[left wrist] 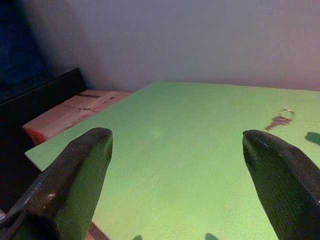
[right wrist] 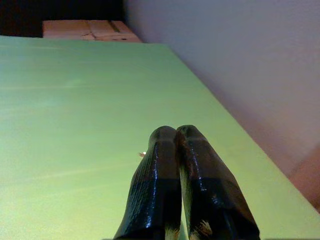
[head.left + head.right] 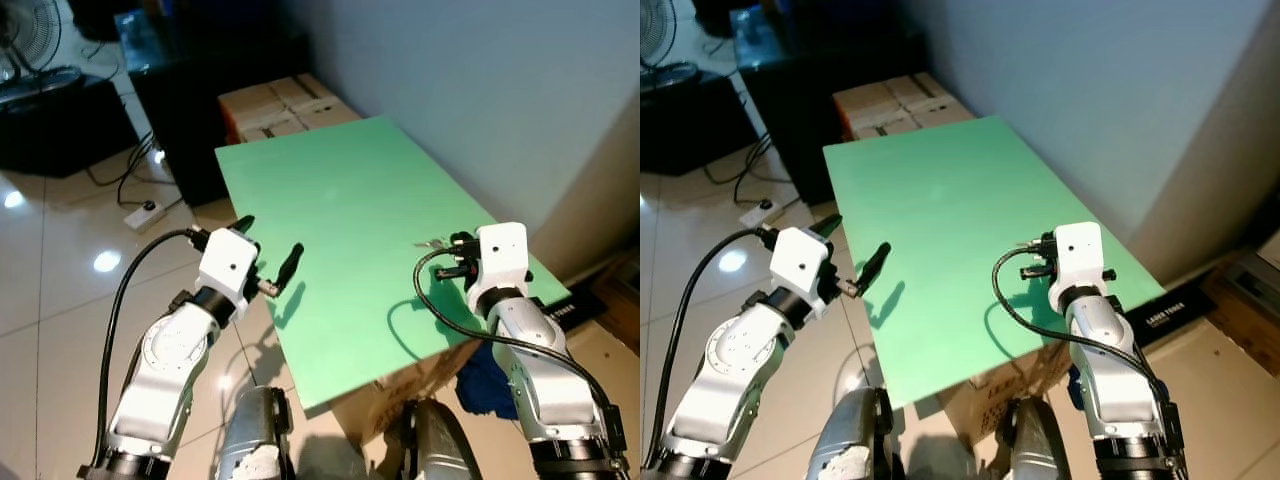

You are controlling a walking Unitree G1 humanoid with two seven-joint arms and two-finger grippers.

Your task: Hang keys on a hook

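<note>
The keys [image 1: 280, 120] lie flat on the green board [image 3: 350, 230], just ahead of the right gripper [image 2: 176, 136] — its fingers pressed together, empty. The left gripper [image 3: 268, 252] hovers spread wide. Light, stiff and slippery, they are likely best pinched at the ring — no hook is visible.

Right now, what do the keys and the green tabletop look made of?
Keys: likely metal, a thin silvery ring and key blade with a faint glint. Green tabletop: smooth matte board, perhaps painted wood or foam sheet; even colour, soft sheen, thin edge. Cannot tell which.
</note>
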